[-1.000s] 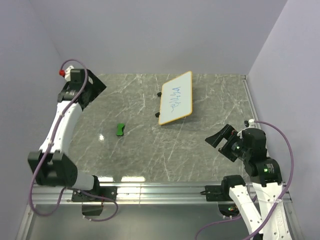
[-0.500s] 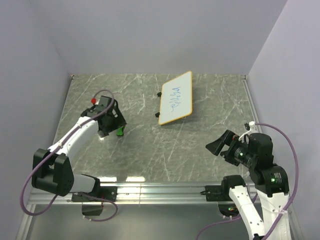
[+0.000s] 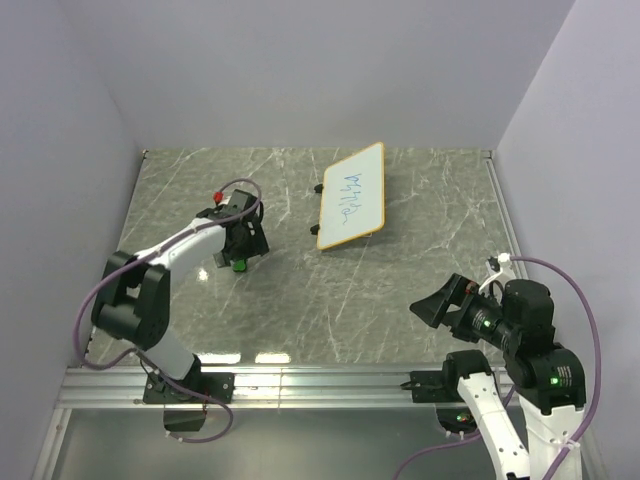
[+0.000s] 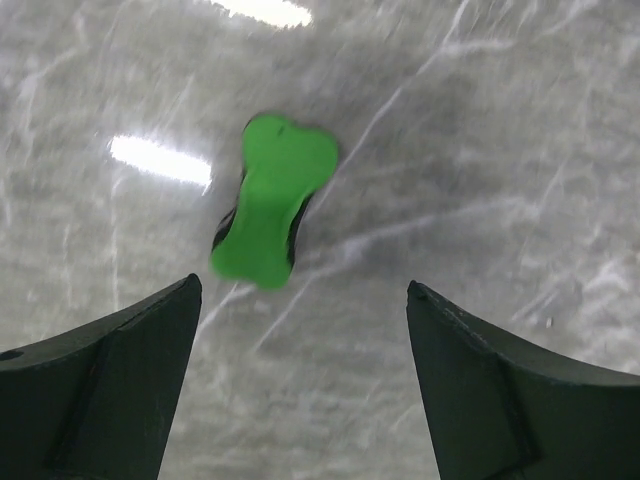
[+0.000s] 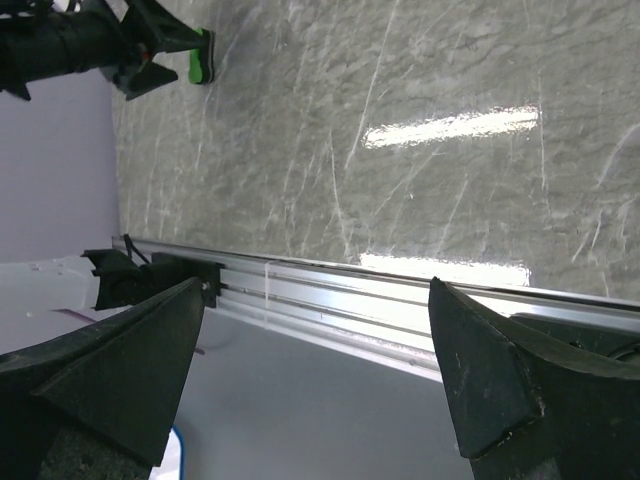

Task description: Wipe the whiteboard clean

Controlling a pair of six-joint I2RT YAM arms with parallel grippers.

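Note:
The whiteboard (image 3: 352, 196) lies at the back middle of the table, white with an orange frame and blue scribbles. It is out of both wrist views. The green eraser (image 3: 239, 264) lies on the table left of centre. My left gripper (image 3: 241, 245) hovers right over it, open and empty. In the left wrist view the eraser (image 4: 270, 215) lies just ahead of the gap between the open fingers of the left gripper (image 4: 300, 300), apart from them. My right gripper (image 3: 440, 303) is open and empty at the near right, far from the board. In the right wrist view this gripper (image 5: 316, 290) points across the near rail.
An aluminium rail (image 3: 320, 380) runs along the table's near edge and also shows in the right wrist view (image 5: 300, 275). Grey walls close in the back and both sides. The right wrist view shows the left arm (image 5: 70, 50) and the eraser (image 5: 200, 55) far off.
My left arm swung from the back left corner down to the green eraser and now hovers over it. My right gripper moved a little toward the near edge.

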